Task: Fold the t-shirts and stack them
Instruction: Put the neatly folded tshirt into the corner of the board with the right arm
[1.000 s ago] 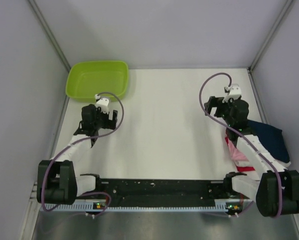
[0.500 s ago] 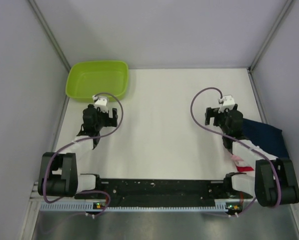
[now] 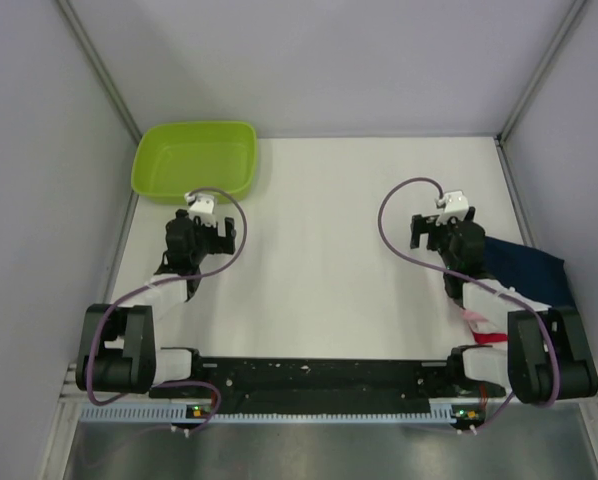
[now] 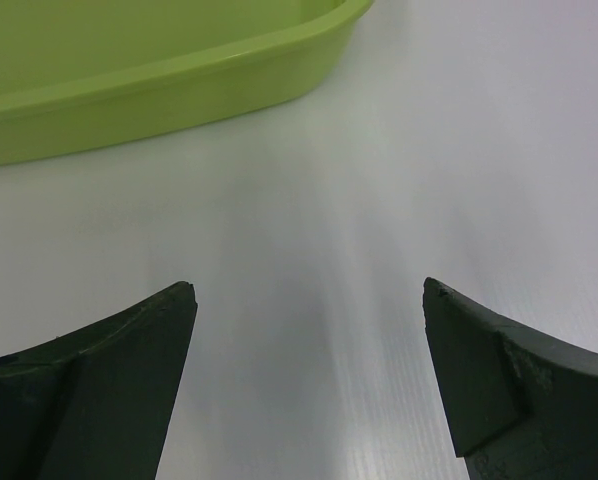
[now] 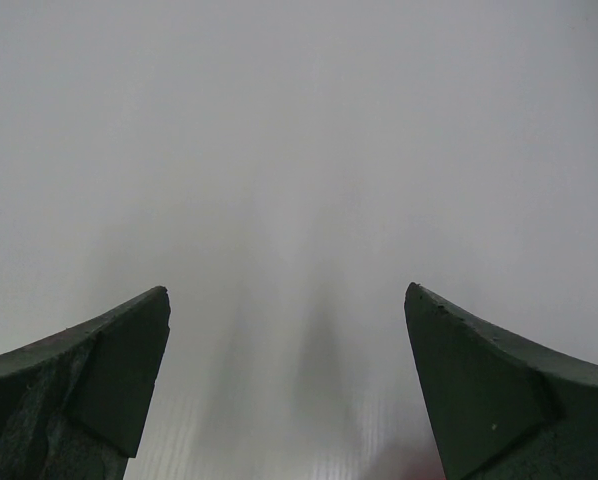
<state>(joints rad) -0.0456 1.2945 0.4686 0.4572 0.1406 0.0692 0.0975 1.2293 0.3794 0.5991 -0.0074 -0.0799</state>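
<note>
Cloth lies at the right edge of the white table (image 3: 329,250), beside and partly under the right arm (image 3: 491,292). The navy t-shirt (image 3: 529,268) is flat and folded, with clear straight edges, plain and matte. Its long axis runs on a slant, from the far-left end next to the wrist to the near-right end by the side wall. Nearer the arm's base a strip of pink t-shirt (image 3: 473,318) and a straight-edged red t-shirt (image 3: 491,339) show, flat and close against each other. The arm covers most of them, so which way they point cannot be told.

The table top is smooth and faintly glossy, with fine parallel ribs in the wrist views. At its far-left corner stands the lime green tub (image 3: 195,160), hard plastic, rectangular with rounded corners and a rolled rim.

The left gripper (image 4: 309,300) stands wide apart over bare table, its dark matte wedge-shaped fingers (image 4: 139,350) holding nothing. The tub's near wall lies ahead of it and to its left, and the two do not touch. The right gripper (image 5: 287,300) is spread just as wide above bare table, with nothing between its fingers (image 5: 479,370). From above, the navy t-shirt lies just beside its wrist on the right.
</note>
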